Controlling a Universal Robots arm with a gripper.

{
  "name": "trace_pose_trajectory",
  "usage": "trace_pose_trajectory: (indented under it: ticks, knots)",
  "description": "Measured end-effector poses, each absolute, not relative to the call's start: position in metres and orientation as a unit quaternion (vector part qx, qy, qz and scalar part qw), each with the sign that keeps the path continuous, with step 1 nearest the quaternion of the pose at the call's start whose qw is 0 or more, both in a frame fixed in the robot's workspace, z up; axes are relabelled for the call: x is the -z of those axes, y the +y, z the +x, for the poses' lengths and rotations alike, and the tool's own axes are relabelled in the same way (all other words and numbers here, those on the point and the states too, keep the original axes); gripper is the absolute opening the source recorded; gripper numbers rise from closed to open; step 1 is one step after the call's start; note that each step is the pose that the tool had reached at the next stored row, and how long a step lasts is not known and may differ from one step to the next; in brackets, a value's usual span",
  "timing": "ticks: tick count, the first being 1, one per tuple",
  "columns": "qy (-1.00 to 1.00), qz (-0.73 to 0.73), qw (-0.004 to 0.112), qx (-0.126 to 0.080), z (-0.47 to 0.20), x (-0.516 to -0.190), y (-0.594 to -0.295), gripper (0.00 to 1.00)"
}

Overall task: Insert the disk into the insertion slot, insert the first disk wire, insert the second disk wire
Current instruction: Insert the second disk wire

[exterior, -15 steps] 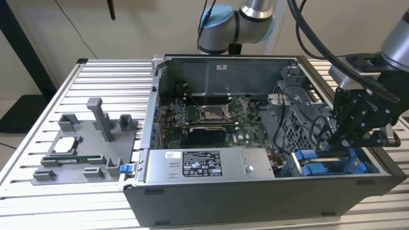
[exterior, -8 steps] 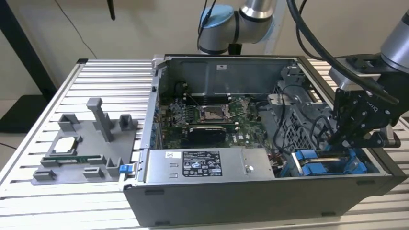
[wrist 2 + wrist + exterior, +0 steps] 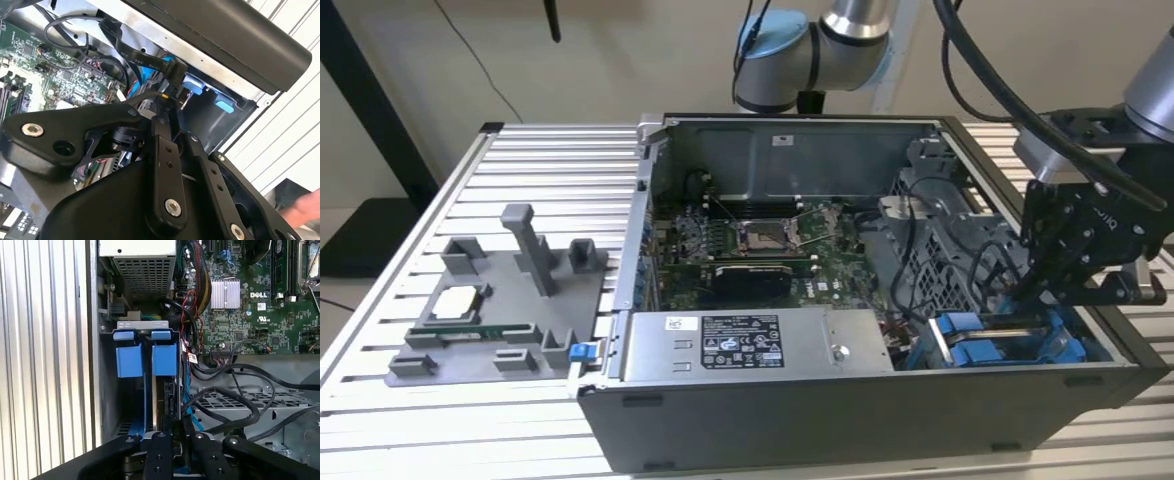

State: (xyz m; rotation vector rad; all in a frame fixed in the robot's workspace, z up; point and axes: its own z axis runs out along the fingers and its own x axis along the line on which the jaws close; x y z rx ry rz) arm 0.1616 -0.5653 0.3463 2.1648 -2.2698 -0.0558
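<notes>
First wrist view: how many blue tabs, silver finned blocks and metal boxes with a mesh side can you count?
Blue tabs: 2
Silver finned block: 1
Metal box with a mesh side: 1
Total: 4

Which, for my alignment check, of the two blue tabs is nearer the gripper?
The tab beside the wires, in line with the gripper; the other hugs the case wall.

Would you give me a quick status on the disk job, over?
Gripper low at the insertion slot, by the blue carriers. Disk itself hard to make out. Black cables looped close beside the gripper.
</notes>
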Motion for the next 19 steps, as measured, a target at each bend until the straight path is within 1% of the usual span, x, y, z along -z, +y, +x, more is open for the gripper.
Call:
trace_pose_trajectory:
  ticks: [4,9,19]
  knots:
    - [-0.724,0.690,0.002,0.017,0.1613,-0.3460,-0.5707,0.00]
    - [-0.724,0.690,-0.002,0.013,0.1600,-0.3436,-0.5702,0.00]
    - [-0.724,0.690,-0.005,0.011,0.1572,-0.3421,-0.5654,0.00]
